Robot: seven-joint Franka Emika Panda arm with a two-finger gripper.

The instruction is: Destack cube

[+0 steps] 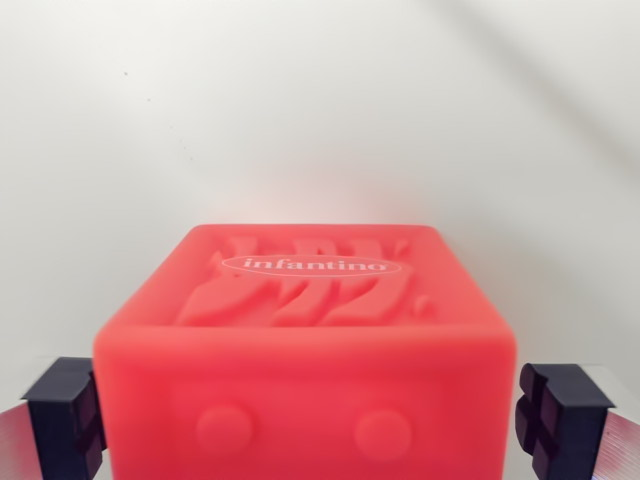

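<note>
A red soft cube (pixel 305 350) fills the lower middle of the wrist view. Its top face carries a raised pattern and a white "infantino" label, and its near face has two round bumps. My gripper (pixel 310 415) straddles it. The left black fingertip (pixel 65 415) stands just outside the cube's left side and the right fingertip (pixel 560 412) just outside its right side. The jaws are spread wide and the cube's sides show no dent. Whatever lies under the cube is hidden by it.
A plain white surface (pixel 320 110) stretches behind and around the cube, with a faint diagonal shadow at the wrist view's upper right.
</note>
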